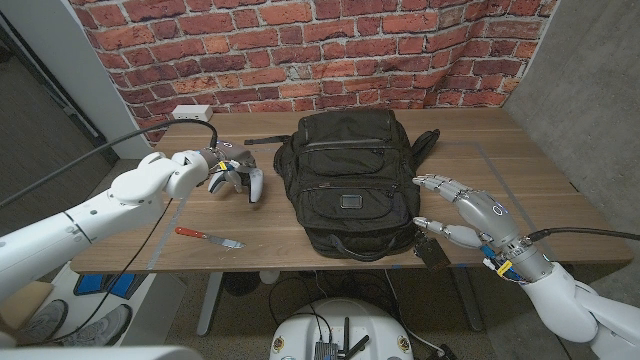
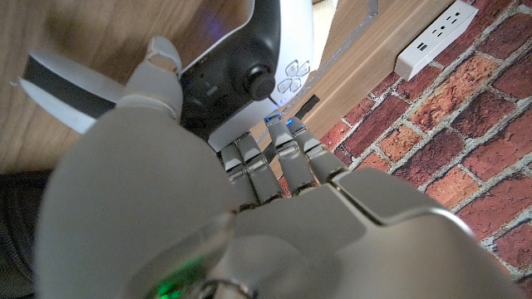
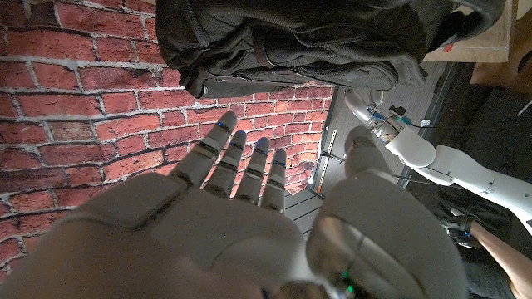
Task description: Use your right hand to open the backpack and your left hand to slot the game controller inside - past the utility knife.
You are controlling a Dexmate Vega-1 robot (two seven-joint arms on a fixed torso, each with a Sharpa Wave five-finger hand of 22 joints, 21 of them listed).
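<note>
The right hand point(image 3: 249, 208) reaches out with its fingers point(image 3: 237, 162) spread and straight, the thumb point(image 3: 366, 178) set apart to one side, and nothing in its grasp. Just past the fingertips lies the black backpack point(image 3: 291, 41), its zips and seams facing the hand; the fingers are close to it but not touching. Beyond stands a red brick wall point(image 3: 75, 100). Off to the side the robot's other white arm point(image 3: 432, 158) shows, with blue and yellow fittings at the wrist.
</note>
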